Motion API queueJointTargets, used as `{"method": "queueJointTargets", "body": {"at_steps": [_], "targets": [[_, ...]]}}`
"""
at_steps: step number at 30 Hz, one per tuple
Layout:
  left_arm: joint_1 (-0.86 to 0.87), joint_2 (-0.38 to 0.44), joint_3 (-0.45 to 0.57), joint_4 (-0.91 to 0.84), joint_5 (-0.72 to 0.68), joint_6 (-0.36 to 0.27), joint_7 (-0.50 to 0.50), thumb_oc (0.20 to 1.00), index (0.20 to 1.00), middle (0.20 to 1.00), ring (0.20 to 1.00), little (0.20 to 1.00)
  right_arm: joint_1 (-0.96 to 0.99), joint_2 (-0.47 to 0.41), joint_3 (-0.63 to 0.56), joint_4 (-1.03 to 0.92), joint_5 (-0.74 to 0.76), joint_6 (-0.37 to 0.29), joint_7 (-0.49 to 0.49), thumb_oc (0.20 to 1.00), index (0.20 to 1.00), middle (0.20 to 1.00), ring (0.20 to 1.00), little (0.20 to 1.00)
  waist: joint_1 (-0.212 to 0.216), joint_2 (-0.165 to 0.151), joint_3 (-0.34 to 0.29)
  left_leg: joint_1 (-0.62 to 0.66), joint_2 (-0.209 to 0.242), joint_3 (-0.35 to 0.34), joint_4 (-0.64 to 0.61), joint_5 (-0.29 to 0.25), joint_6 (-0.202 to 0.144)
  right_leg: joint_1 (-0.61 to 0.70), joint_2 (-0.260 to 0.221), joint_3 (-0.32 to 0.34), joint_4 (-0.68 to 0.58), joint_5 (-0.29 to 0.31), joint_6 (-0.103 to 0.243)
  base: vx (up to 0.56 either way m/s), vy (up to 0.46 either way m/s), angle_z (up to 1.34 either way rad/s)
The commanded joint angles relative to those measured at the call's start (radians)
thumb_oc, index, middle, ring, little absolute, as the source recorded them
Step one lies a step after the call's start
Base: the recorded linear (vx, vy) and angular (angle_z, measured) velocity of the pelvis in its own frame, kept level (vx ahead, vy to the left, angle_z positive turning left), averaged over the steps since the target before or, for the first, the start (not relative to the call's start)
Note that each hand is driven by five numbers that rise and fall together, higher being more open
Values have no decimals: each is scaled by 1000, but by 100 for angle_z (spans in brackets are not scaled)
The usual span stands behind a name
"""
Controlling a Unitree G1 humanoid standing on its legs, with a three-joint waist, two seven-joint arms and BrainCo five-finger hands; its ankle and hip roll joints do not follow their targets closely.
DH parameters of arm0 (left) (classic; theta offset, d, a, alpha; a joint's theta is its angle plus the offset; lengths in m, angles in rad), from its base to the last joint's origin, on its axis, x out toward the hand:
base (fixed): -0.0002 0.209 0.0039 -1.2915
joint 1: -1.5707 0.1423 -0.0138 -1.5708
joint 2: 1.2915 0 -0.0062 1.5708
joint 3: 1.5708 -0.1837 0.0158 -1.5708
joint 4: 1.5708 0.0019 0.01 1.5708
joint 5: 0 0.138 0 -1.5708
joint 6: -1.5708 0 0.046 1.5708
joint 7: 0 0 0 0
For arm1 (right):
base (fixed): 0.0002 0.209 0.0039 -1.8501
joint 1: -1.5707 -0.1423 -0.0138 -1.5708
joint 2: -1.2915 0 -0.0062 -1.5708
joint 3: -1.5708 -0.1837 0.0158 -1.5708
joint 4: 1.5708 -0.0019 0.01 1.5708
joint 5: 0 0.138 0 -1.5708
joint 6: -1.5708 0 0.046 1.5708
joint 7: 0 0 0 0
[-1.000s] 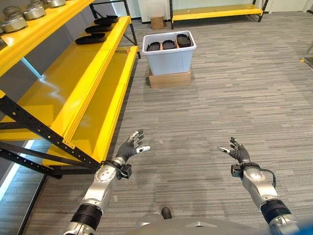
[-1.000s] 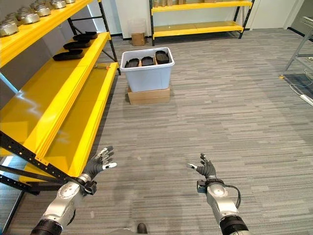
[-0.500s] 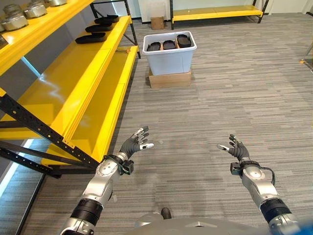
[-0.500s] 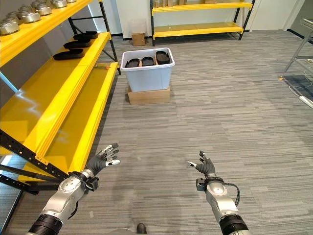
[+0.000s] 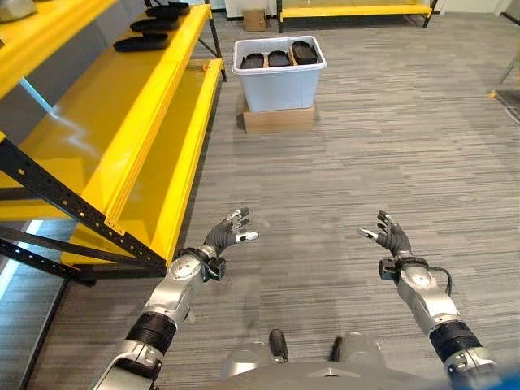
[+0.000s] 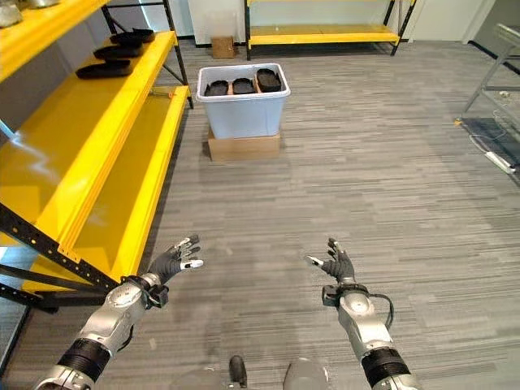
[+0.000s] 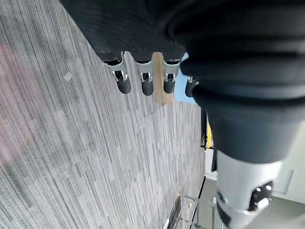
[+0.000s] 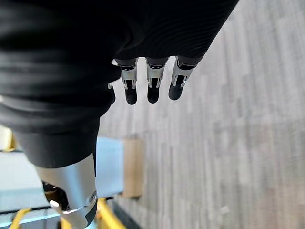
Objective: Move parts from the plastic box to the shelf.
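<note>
A pale plastic box point(image 5: 279, 81) stands on a flat cardboard carton point(image 5: 279, 119) far ahead on the carpet, with three dark parts point(image 5: 279, 58) side by side in it. The yellow shelf point(image 5: 106, 106) runs along the left; a few dark parts point(image 5: 140, 43) lie on its middle level at the far end. My left hand point(image 5: 227, 237) hovers high above the floor beside the shelf's front edge, fingers spread and empty. My right hand point(image 5: 390, 239) floats at the same height to the right, open and holding nothing. Both are well short of the box.
Another yellow rack point(image 6: 321, 34) lines the far wall, with a small cardboard box point(image 5: 254, 19) on the floor beside it. A metal frame point(image 6: 494, 81) stands at the right edge. Black braces point(image 5: 57, 203) cross the near end of the shelf.
The camera has moved forward and tilted down, so the box and shelf sit higher in the picture. Both hands stay open at about the same spots.
</note>
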Motion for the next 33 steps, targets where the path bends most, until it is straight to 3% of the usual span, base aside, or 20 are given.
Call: {"method": "queueJointTargets", "body": {"at_steps": [1, 2, 3, 6, 13, 14, 19, 21, 23, 26, 29, 31, 33], "targets": [[-24, 6, 11, -69, 5, -56, 22, 1000, 1000, 1000, 1000, 1000, -52, 4, -25, -4, -52, -64, -9, 1000, 1000, 1000, 1000, 1000, -3, -20, -25, 23, -4, -86, 99, -114, -35, 74, 43, 22, -305, 291, 37, 184, -92, 22], [-23, 6, 10, -72, 7, -55, 21, 1000, 1000, 1000, 1000, 1000, -51, 3, -26, -5, -51, -64, -7, 1000, 1000, 1000, 1000, 1000, -4, -21, -24, 25, -5, -90, 100, -117, -35, 75, 42, 26, -319, 297, 39, 277, -147, 29], [-23, 11, -6, -85, 23, -55, 18, 1000, 1000, 1000, 1000, 1000, -44, 7, -26, -13, -45, -68, -10, 1000, 1000, 1000, 1000, 1000, -13, -39, -16, 41, -14, -122, 108, -139, -32, 57, 21, 77, -425, 370, 59, 331, -173, 27], [-7, 20, -19, -114, 34, -50, 4, 1000, 1000, 1000, 1000, 1000, -25, 14, -46, -25, -39, -70, 10, 1000, 1000, 1000, 1000, 1000, -18, -42, 0, 73, -1, -146, 117, -162, -31, 37, -2, 95, -486, 406, 71, 433, -184, 40], [-45, -11, -72, -103, 30, -27, 52, 1000, 1000, 1000, 1000, 1000, -39, -12, -14, -31, 2, -57, 11, 1000, 1000, 1000, 1000, 1000, -16, -54, -33, 59, 25, -156, 184, -180, -48, 107, 23, 79, -452, 299, 39, 421, -133, 46], [-45, -16, -78, -103, 27, -60, 68, 1000, 1000, 1000, 1000, 1000, -45, -14, -1, -29, -2, -63, 13, 1000, 1000, 1000, 1000, 1000, -16, -54, -43, 52, 37, -161, 201, -185, -55, 111, 40, 80, -422, 264, 18, 437, -150, 21], [-32, -44, -63, -120, 20, -92, 116, 1000, 1000, 1000, 1000, 1000, -41, -16, 29, -50, -25, -63, -5, 1000, 1000, 1000, 1000, 1000, -22, -66, -55, 23, 86, -166, 322, -224, -80, 117, 100, 79, -341, 170, -52, 484, -241, 28], [-26, -51, -66, -126, 20, -113, 153, 1000, 1000, 1000, 1000, 1000, -39, -35, 26, -42, -15, -65, 5, 1000, 1000, 1000, 1000, 1000, -19, -68, -76, -20, 126, -113, 446, -128, -131, 169, 125, 27, -396, 150, -97, 363, -293, 32], [-25, -59, -63, -121, 13, -126, 167, 1000, 1000, 1000, 1000, 1000, -32, -49, 17, -37, -20, -73, 17, 1000, 1000, 1000, 1000, 1000, -22, -72, -79, -103, 169, -63, 625, -67, -162, 204, 133, 5, -440, 133, -131, 162, -205, 18], [-25, -64, -58, -111, 21, -131, 160, 1000, 1000, 1000, 1000, 1000, -23, -60, 4, -24, -17, -82, 29, 1000, 1000, 1000, 1000, 1000, -26, -62, -57, -241, 203, -77, 781, -10, -172, 239, 161, 18, -451, 118, -154, 141, -110, 6], [-21, -57, -54, -109, 20, -126, 154, 1000, 1000, 1000, 1000, 1000, -34, -59, 2, -8, -10, -71, 35, 1000, 1000, 1000, 1000, 1000, -25, -56, -39, -226, 214, -42, 653, 5, -168, 271, 176, 45, -458, 107, -152, 219, 36, -7], [5, -53, -40, -118, 8, -126, 166, 1000, 1000, 1000, 1000, 1000, -16, -48, 8, -52, -27, -46, 33, 1000, 1000, 1000, 1000, 1000, -25, -34, -38, -221, 221, -46, 358, 109, -192, 298, 196, 74, -461, 97, -142, 333, 219, -34], [23, -52, -30, -117, 7, -135, 173, 1000, 1000, 1000, 1000, 1000, 6, -42, 13, -81, -43, -41, 29, 1000, 1000, 1000, 1000, 1000, -24, -22, -36, -227, 243, -50, 229, 181, -209, 321, 203, 81, -463, 89, -138, 315, 205, -23]]}}
